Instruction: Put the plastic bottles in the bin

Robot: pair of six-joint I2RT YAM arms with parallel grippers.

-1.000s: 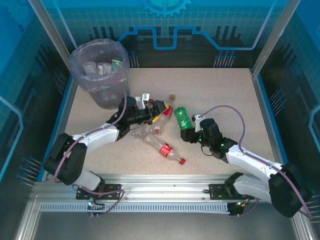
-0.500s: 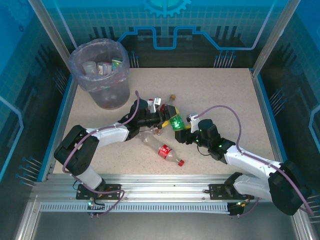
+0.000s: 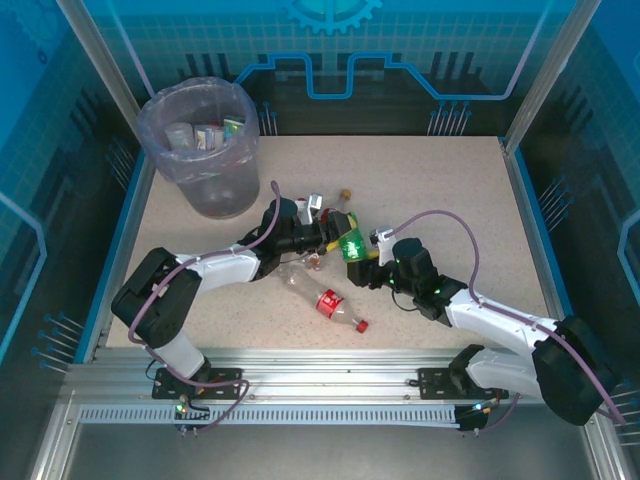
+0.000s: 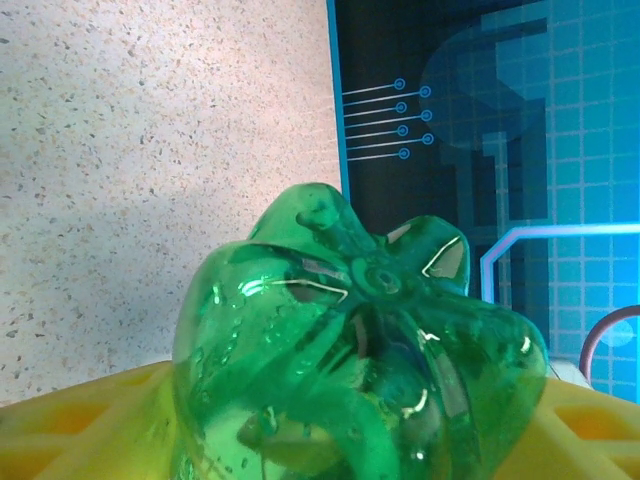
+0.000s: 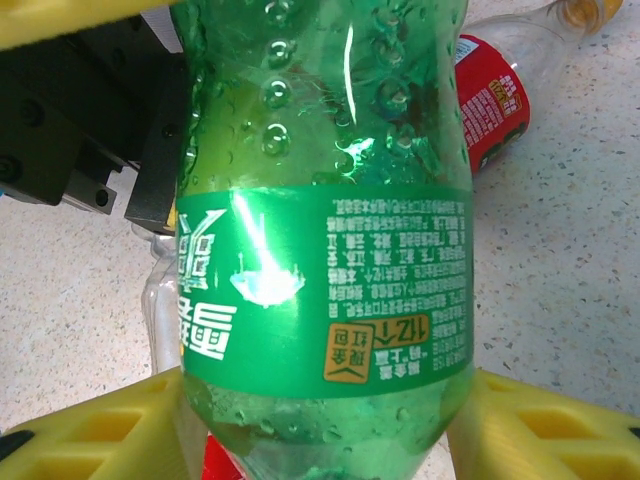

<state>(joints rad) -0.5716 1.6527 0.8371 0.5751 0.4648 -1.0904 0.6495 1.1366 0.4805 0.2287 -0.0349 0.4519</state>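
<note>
The speckled beige surface lies open far right; the grey bag-lined round bin stands far left. Both arms meet low mid-surface: right fingers clamp the green plastic bottle; left fingers flank its base, grip unclear.

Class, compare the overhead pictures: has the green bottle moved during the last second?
Yes. Judged against the bin, which stays put, the green bottle has shifted a little to the left, towards the bin's side of the table.
</note>
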